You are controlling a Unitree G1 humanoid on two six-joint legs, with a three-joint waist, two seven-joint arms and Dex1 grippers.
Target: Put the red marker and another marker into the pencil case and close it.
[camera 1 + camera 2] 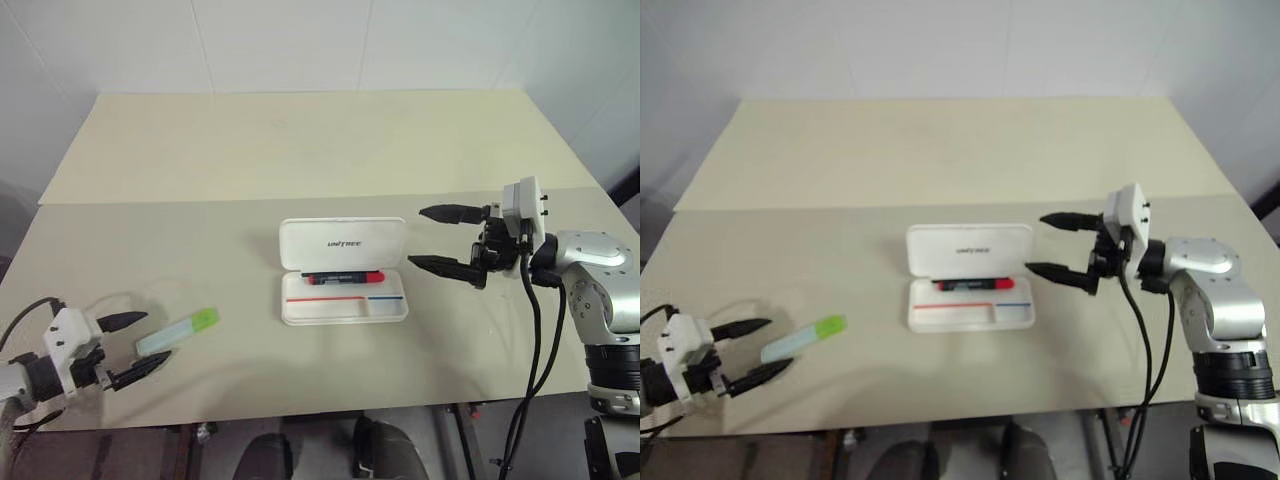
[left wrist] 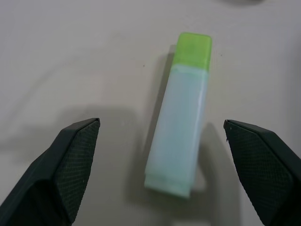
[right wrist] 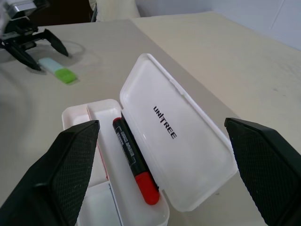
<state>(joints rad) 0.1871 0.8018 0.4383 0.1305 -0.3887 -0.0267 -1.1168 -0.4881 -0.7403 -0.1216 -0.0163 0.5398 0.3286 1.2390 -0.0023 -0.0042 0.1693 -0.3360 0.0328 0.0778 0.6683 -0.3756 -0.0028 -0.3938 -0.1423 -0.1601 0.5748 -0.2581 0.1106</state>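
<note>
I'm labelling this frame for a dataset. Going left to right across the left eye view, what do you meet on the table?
Left pincer → green-capped highlighter → open pencil case, with the red marker lying inside it → right pincer.

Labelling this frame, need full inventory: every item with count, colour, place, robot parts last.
pencil case: 1, white, table centre, lid open and standing up at the back
red marker: 1, black barrel with red cap, lying inside the case along the hinge
highlighter: 1, pale mint with lime-green cap, flat on the table to the left of the case
table: 1, beige, under everything
left tool: 1, black fingers, open, straddling the highlighter's near end
right tool: 1, black fingers, open, just right of the case, empty
</note>
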